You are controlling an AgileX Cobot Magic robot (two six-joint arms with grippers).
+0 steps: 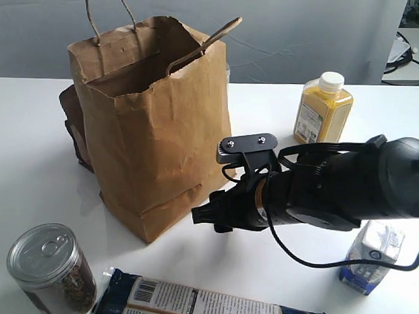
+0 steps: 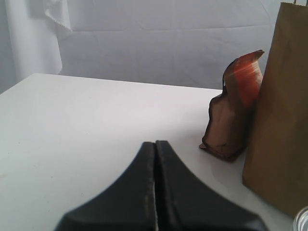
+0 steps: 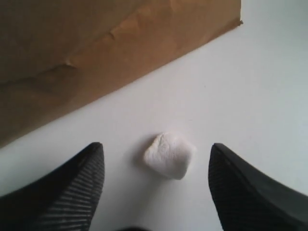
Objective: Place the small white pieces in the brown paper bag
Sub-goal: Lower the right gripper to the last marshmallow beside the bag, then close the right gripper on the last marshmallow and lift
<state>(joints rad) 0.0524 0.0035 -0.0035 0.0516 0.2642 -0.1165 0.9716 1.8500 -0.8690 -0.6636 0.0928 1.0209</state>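
Note:
The brown paper bag (image 1: 156,121) stands upright and open-topped at the left of the table, with cord handles; its side also fills part of the right wrist view (image 3: 96,53) and the left wrist view (image 2: 281,106). One small white piece (image 3: 168,155) lies on the white table between the spread fingers of my right gripper (image 3: 156,154), untouched. In the exterior view my right gripper (image 1: 206,215) hangs low beside the bag's base and hides that piece. The other white pieces are out of view. My left gripper (image 2: 155,147) is shut and empty above bare table.
A dark brown pouch (image 2: 233,106) leans behind the bag. A yellow juice bottle (image 1: 323,109) stands at the back right, a white-and-blue small carton (image 1: 373,256) at the right front, a lidded can (image 1: 51,268) at the front left, and a flat packet (image 1: 204,301) along the front edge.

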